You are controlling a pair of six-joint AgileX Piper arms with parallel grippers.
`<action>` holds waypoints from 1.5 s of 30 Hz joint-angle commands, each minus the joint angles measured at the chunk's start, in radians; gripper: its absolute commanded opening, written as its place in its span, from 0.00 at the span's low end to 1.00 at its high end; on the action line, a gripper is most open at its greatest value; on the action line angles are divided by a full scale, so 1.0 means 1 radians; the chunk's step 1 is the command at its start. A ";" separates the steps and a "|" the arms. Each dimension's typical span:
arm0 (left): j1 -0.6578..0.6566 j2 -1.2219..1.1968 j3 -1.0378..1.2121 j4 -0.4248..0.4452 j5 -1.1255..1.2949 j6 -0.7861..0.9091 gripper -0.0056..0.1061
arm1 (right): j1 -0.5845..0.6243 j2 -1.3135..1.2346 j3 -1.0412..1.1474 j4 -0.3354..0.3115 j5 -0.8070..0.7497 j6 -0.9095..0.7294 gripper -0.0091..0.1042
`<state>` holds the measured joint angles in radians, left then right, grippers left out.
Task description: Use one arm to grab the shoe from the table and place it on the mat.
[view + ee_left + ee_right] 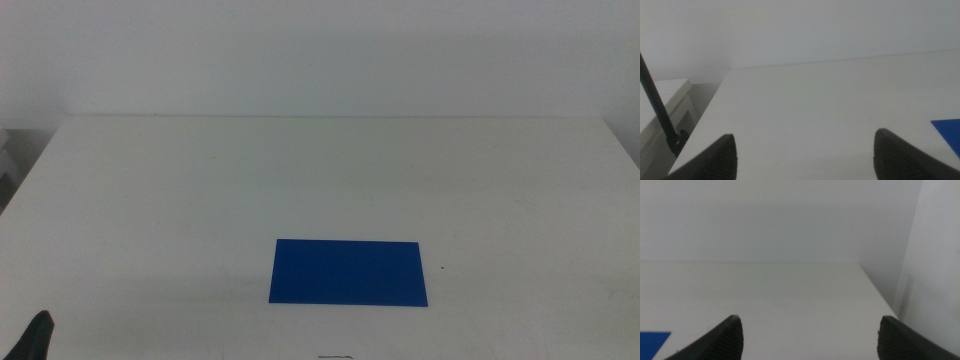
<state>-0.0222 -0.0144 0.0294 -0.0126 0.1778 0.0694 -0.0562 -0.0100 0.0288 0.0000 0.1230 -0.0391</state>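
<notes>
The dark-blue mat [348, 272] lies flat on the white table [330, 180], near the front middle. A corner of it shows in the left wrist view [949, 131] and in the right wrist view [652, 341]. The shoe is out of view in every frame. My left gripper [805, 160] is open and empty, raised over the table's front left; only its dark tip [35, 338] shows in the middle view. My right gripper [807, 340] is open and empty over the table's front right and is out of the middle view.
A white wall stands behind the table's far edge. A thin black rod [657, 110] and a white cabinet [662, 100] stand off the table's left side.
</notes>
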 commanded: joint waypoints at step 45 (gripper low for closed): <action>-0.005 -0.019 -0.003 -0.009 -0.082 -0.015 0.89 | -0.188 1.220 -0.937 -0.030 0.976 0.397 0.91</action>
<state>-0.0222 -0.0144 0.0294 -0.0126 0.1778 0.0694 -0.1959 1.1931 -0.8764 -0.0371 1.1235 0.4045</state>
